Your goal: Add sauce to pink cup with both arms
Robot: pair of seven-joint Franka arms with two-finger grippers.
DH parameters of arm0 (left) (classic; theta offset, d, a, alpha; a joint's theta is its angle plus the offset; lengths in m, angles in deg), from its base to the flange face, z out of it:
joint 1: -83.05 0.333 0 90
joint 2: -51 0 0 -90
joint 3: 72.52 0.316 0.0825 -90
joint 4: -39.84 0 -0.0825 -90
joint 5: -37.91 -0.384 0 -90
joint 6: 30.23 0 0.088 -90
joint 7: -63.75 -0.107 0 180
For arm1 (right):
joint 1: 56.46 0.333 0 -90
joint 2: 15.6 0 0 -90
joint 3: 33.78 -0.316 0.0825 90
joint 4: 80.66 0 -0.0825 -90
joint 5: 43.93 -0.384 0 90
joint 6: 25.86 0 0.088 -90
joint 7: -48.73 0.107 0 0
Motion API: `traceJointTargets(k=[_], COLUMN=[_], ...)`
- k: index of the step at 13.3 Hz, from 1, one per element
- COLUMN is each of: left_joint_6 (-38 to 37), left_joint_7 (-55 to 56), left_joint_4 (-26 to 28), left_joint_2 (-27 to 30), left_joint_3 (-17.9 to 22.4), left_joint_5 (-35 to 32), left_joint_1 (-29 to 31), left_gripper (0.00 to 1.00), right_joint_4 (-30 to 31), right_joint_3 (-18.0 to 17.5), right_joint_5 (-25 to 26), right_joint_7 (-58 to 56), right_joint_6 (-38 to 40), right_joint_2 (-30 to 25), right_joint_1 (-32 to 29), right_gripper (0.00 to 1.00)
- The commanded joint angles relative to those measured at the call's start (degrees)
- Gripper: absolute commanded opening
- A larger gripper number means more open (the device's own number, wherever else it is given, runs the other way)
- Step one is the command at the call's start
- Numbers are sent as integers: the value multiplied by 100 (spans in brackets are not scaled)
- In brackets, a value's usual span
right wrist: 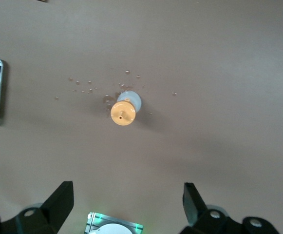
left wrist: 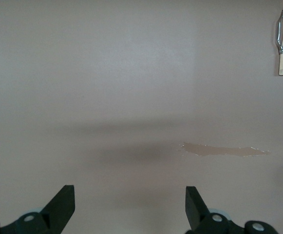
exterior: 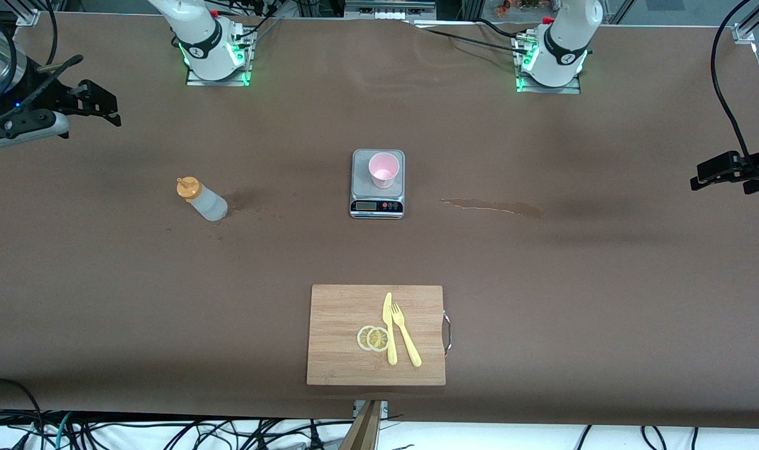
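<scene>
The sauce bottle [exterior: 202, 199], translucent with an orange cap, stands on the table toward the right arm's end. From above in the right wrist view, the bottle [right wrist: 123, 111] has small droplets around it. The pink cup [exterior: 383, 170] stands upright on a small grey scale [exterior: 377, 207] at the table's middle. My right gripper [exterior: 104, 105] is open and empty, up in the air over the right arm's end of the table; its own view shows it [right wrist: 127, 202] apart from the bottle. My left gripper [exterior: 704, 175] is open and empty over the left arm's end; its own view shows it [left wrist: 130, 204] over bare table.
A thin spill [exterior: 492, 207] lies between the scale and the left arm's end, also in the left wrist view [left wrist: 224, 150]. A wooden cutting board [exterior: 336, 325] with a yellow knife, a fork and lemon slices lies nearer to the front camera than the scale.
</scene>
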Motion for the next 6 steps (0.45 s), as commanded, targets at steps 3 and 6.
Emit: traceJointTargets(k=[3, 6], left_joint_6=[-24, -24], left_joint_7=[-105, -114], left_joint_4=[-129, -129], left_joint_2=[-47, -47], left_joint_3=[-26, -26], left_joint_5=[154, 145], left_joint_1=[62, 62], left_gripper=[100, 100], right_joint_4=[-55, -55], right_joint_3=[-4, -4], right_joint_5=[160, 116], right_joint_7=[158, 149], right_joint_6=[118, 127], right_joint_2=[-99, -99], right_joint_1=[79, 79], right_gripper=[100, 100])
